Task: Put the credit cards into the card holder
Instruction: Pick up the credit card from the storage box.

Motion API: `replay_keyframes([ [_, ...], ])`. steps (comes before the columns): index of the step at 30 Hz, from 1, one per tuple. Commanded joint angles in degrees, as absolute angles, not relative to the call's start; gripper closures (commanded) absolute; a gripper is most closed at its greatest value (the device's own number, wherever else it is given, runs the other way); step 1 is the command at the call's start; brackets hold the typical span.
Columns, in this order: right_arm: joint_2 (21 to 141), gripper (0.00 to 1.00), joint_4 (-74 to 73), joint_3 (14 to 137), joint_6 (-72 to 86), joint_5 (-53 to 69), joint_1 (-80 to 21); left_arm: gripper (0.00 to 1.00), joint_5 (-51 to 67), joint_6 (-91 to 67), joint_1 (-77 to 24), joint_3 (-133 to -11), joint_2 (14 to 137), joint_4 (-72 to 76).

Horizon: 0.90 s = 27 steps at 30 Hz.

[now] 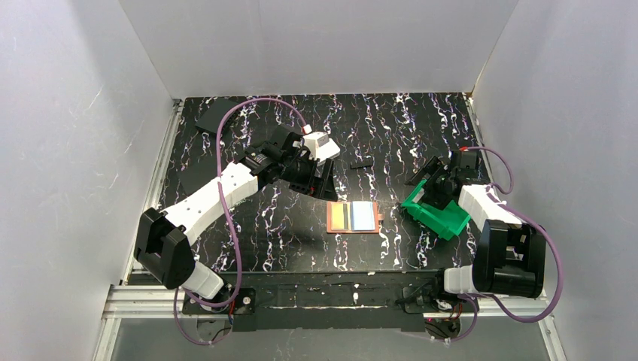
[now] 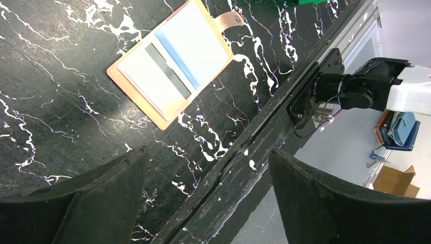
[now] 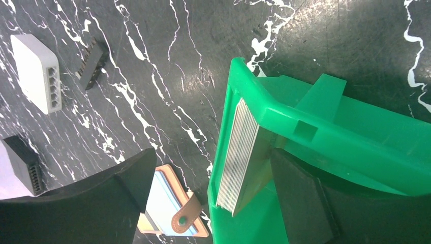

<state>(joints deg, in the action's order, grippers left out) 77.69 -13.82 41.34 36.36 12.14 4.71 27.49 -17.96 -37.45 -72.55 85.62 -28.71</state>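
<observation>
Right gripper (image 3: 211, 162) open, straddling bin (image 3: 356, 132) wall and cards (image 3: 239, 152); left gripper (image 2: 208, 155) open near wallet (image 1: 353, 217). Advise pinching one card only, clear of the wall

Lab test booth: white panels (image 1: 316, 45) enclose a marbled table (image 1: 286, 241).

You see the card holder (image 1: 352, 217) lying open and flat on the table (image 1: 286, 241). Your left gripper (image 1: 322, 184) hangs just past its far left corner, and your right gripper (image 1: 439, 189) is down at the green bin (image 1: 442, 218) beside it.
</observation>
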Motion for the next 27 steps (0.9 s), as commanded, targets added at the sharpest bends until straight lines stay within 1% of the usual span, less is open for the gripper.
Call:
replay_keyframes([
  [1, 76.1, 0.10, -10.6, 40.9, 38.2, 12.1, 4.6, 0.14, 28.9, -17.3, -37.1, -71.9, 85.2, -28.3],
  [7, 74.9, 0.16, -11.8, 41.7, 38.1, 11.6, 4.7, 0.14, 29.1, -17.4, -37.1, -71.9, 85.2, -28.3],
  [16, 73.5, 0.37, -12.0, 40.7, 38.7, 10.9, 4.7, 0.14, 29.4, -17.4, -37.0, -71.8, 85.0, -28.1],
  [18, 73.4, 0.39, -12.2, 40.7, 38.7, 10.8, 4.6, 0.14, 29.5, -17.4, -37.1, -71.7, 85.1, -28.0],
  [25, 73.3, 0.51, -12.4, 40.3, 38.8, 10.4, 4.6, 0.14, 29.5, -17.4, -37.1, -71.5, 85.1, -27.9],
  [27, 73.1, 0.58, -12.5, 40.3, 38.9, 10.2, 4.7, 0.14, 29.5, -17.5, -37.1, -71.5, 85.2, -27.9],
])
